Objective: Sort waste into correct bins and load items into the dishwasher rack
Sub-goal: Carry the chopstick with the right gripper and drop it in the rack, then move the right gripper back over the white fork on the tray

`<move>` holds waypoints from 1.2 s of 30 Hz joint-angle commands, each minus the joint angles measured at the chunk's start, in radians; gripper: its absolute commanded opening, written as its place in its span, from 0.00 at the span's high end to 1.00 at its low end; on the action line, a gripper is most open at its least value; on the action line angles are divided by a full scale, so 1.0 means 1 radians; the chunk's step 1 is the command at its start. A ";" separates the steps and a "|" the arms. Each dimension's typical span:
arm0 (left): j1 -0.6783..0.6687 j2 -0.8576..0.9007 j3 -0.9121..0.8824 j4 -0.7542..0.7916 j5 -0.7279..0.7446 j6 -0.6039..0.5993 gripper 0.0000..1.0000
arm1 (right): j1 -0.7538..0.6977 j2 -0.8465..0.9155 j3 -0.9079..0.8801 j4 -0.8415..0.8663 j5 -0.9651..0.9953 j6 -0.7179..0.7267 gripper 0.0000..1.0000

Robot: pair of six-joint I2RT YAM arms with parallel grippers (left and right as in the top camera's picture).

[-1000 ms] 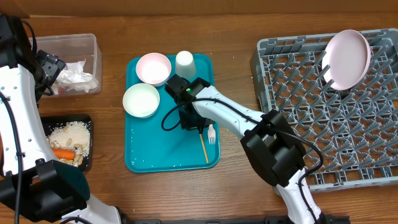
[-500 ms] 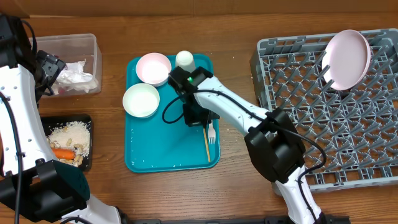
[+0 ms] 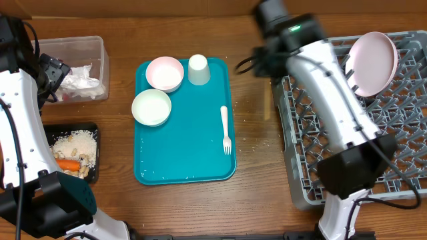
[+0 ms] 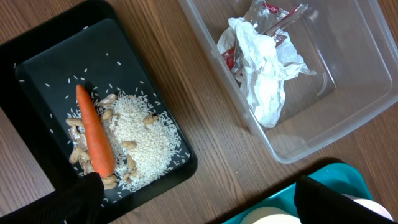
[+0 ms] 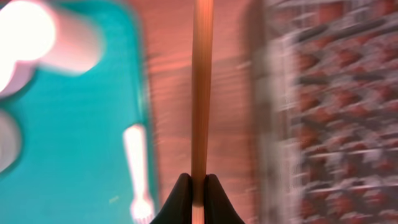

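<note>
**Now the stick is off the tray and heading for the rack**

Overhead, the right arm [image 3: 327,87] has swung from the middle of the teal tray [image 3: 187,163] to the left edge of the rack [image 3: 373,153]. The stick [image 3: 268,107] that lay beside the fork [image 3: 225,130] a second ago is gone from the tray. It now shows over the table [image 3: 253,200], between tray and rack. The fork, half hidden before, lies in full view near the tray's right edge. Two bowls [image 3: 165,73] and the cup [image 3: 198,69] sit unmoved along the tray's far edge. The plate [image 3: 373,63] stands at the rack's far-right corner.

From the left wrist, the left gripper [image 4: 198,186] hangs with its fingers wide apart and empty. It sits above the gap between the black tray [image 4: 37,56] and the tub [image 4: 292,155]. Napkins [image 4: 264,74] and the wrapper [image 4: 233,59] lie in the tub. The carrot [image 4: 93,137], rice and peanuts [image 4: 143,134] lie in the black tray. The waste looks sorted.

From the right wrist, the background is blurred, so the arm is likely mid-swing. The right gripper [image 5: 198,186] is clamped on the stick's near end. The teal tray is to one side of it and the rack to the other.

The pick-up has plainly worked, and setting the stick into the rack seems next. The fork, bowls and cup are not yet loaded.
</note>
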State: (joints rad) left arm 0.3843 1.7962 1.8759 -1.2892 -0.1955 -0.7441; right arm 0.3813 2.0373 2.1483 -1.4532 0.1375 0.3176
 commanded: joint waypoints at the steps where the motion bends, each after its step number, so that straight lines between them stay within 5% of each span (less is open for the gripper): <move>1: 0.002 -0.003 0.005 0.000 -0.014 0.011 0.00 | -0.140 -0.014 0.011 0.025 -0.035 -0.222 0.96; 11: 0.002 -0.003 0.005 0.000 -0.014 0.011 0.00 | -0.330 -0.008 0.008 0.064 -0.170 -0.339 0.96; 22: 0.002 -0.003 0.005 0.000 -0.014 0.012 0.00 | -0.336 0.036 -0.122 0.127 -0.204 -0.350 0.95; 36: 0.001 -0.003 0.005 0.000 -0.014 0.011 0.00 | -0.336 0.048 -0.133 0.105 -0.236 -0.348 0.66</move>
State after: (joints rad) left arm 0.3843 1.7962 1.8759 -1.2892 -0.1955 -0.7441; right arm 0.0410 2.0884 2.0155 -1.3415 -0.0795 -0.0315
